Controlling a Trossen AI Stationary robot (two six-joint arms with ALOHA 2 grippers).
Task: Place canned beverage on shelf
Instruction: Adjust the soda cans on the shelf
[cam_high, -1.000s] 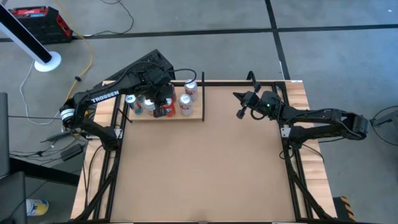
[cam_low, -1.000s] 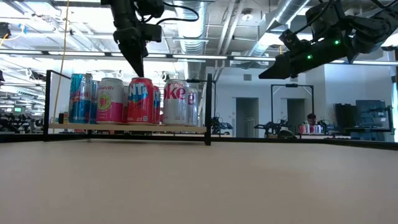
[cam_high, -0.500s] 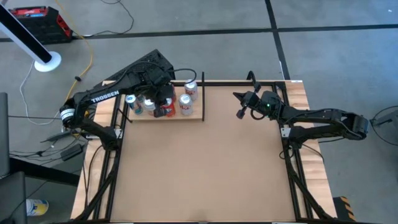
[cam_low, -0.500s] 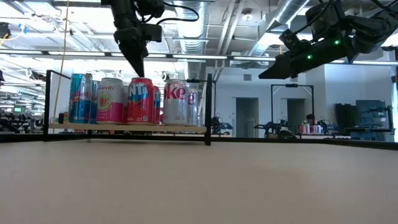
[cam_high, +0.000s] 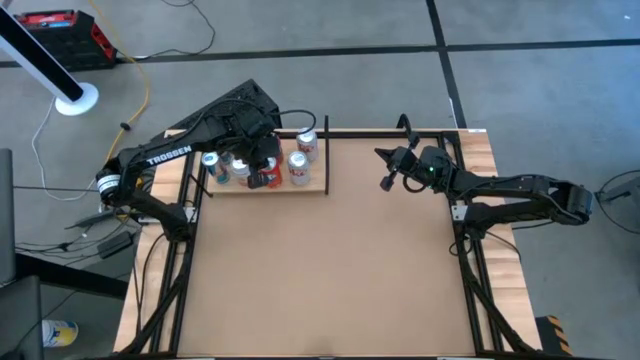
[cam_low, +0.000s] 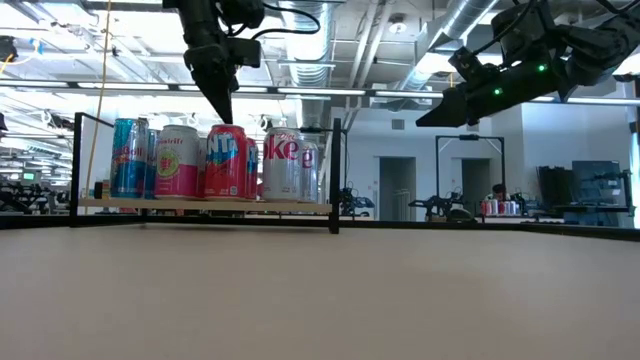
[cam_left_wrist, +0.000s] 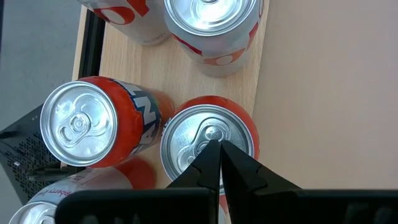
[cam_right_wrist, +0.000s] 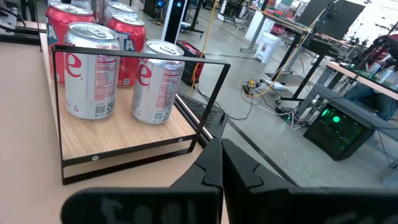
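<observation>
The shelf (cam_high: 316, 182), a pale-wood panel with black rods, stands at the table's far left and holds several upright cans. A red can (cam_low: 227, 162) stands on its near side, among a pink can (cam_low: 178, 160), a blue can (cam_low: 127, 158) and silver cans (cam_low: 283, 165). My left gripper (cam_low: 226, 120) is shut and points steeply down, its tips right over the red can's lid (cam_left_wrist: 186, 137). My right gripper (cam_high: 384, 182) is shut, holds nothing, and hangs above the table's far right, pointing toward the shelf (cam_right_wrist: 124, 134). My left gripper's shut fingertips (cam_left_wrist: 211, 155) stand from above at the middle of the red can's lid (cam_left_wrist: 208, 132). I cannot tell whether they touch the lid or hang just over it. The can stands upright on the shelf.
A second orange-red can (cam_left_wrist: 81, 127) stands close beside the red one, and a silver can (cam_left_wrist: 211, 25) is farther along the shelf. The shelf's black rod frame (cam_low: 336, 175) rises at its right end. The brown tabletop (cam_high: 330, 270) spreads toward the near edge.
</observation>
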